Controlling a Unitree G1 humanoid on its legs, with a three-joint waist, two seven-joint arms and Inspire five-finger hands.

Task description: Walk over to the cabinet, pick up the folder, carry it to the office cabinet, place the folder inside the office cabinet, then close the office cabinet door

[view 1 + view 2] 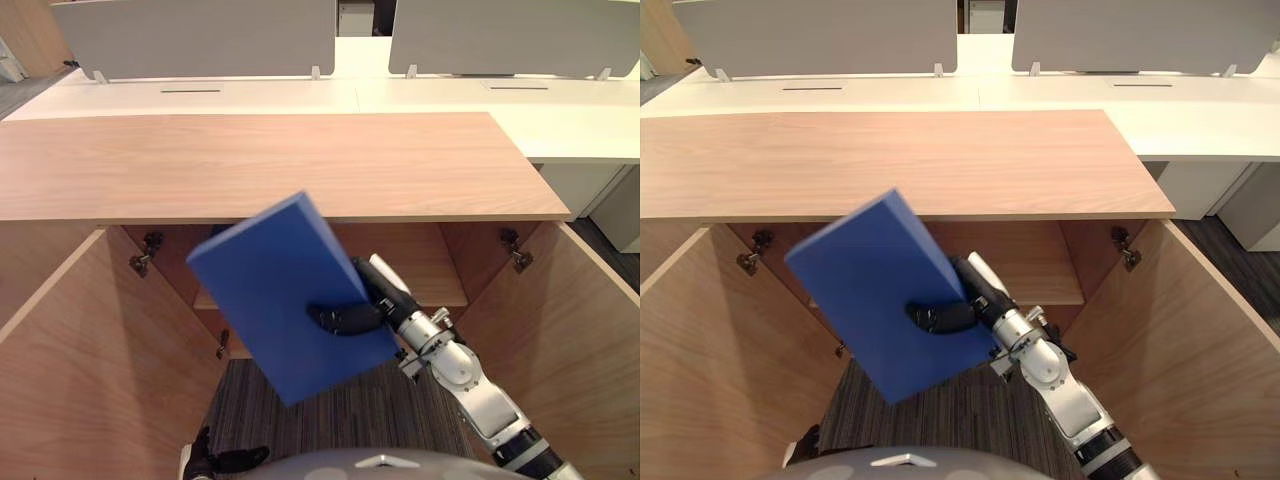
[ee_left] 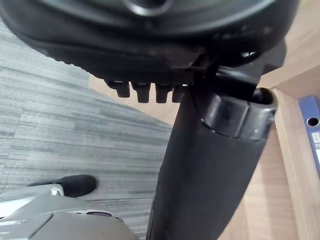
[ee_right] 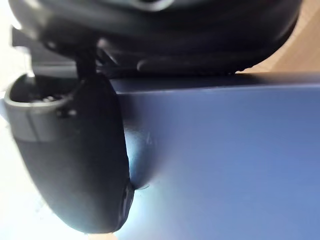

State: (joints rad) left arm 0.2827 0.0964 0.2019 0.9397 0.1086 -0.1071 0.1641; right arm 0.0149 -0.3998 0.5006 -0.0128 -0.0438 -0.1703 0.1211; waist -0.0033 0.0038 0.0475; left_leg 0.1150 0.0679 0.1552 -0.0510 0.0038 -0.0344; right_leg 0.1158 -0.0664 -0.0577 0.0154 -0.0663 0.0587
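1. Two doors (image 1: 85,350) stand open on the office cabinet (image 1: 260,165).
2. Blue folder (image 1: 270,275) is tilted in mid-air, in front of the cabinet's opening, centre.
3. Right hand (image 1: 350,318) is clamped on the folder's right edge, pinching it.
4. Left hand (image 1: 225,461) hangs low, near left; it is open.

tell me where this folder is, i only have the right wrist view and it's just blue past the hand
Observer: The right hand holds the blue folder tilted in front of the open cabinet, not inside yet.
Operator: both doors open
Observer: Yes, the left door and right door are both swung out toward the robot.
Operator: left hand in the way
Observer: No, the left hand hangs low over the carpet, apart from the blue folder.
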